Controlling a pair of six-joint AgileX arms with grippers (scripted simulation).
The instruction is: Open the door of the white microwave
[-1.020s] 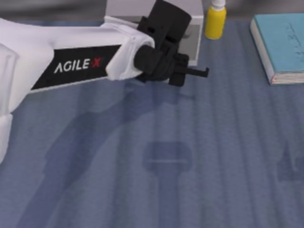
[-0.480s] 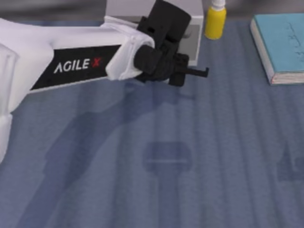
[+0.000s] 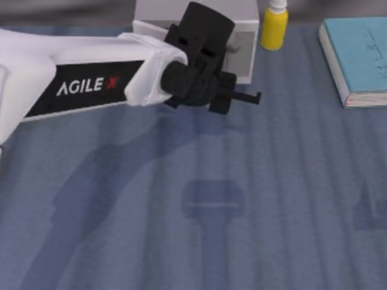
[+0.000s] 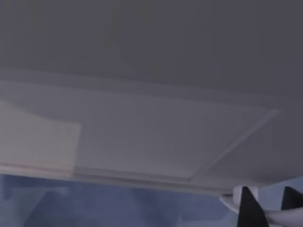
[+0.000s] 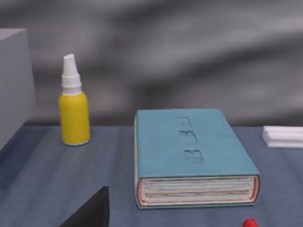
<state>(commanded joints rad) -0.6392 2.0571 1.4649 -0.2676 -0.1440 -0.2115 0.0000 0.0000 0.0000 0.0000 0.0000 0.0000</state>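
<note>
Top view: left arm reaches in from the desk's left side, w/ left gripper point(image 3: 253, 96) at the front of the white microwave point(image 3: 196, 15), which sits at the far edge of the desk point(image 3: 290, 199), centre-left. Gripper's black fingers point(image 3: 245, 96) stick out to the right, just below the microwave's front right corner, near the narrow grey control strip point(image 3: 243, 43). Wrist and camera block cover most of the front face, so the door is barely visible from above; can't tell if it's ajar.

Left wrist view: very close to the door point(image 4: 142, 137), which fills most of the frame as a pale flat panel w/ a thin raised frame line. Two dark fingertips point(image 4: 250, 210) show at the lower corner w/ a gap between them, a small whitish piece sitting in between, prob. a door edge or handle, not sure. Whether they're pinching it or just spread around it: can't tell.

Yellow bottle point(image 3: 274, 25) w/ white cap stands just right of the microwave. Light-blue book point(image 3: 360, 57) lies flat at the far right of the desk, well apart from the microwave.

Right wrist view: bottle and book in front; right gripper only a dark sliver at the frame's edge, arm parked off to the right.
</note>
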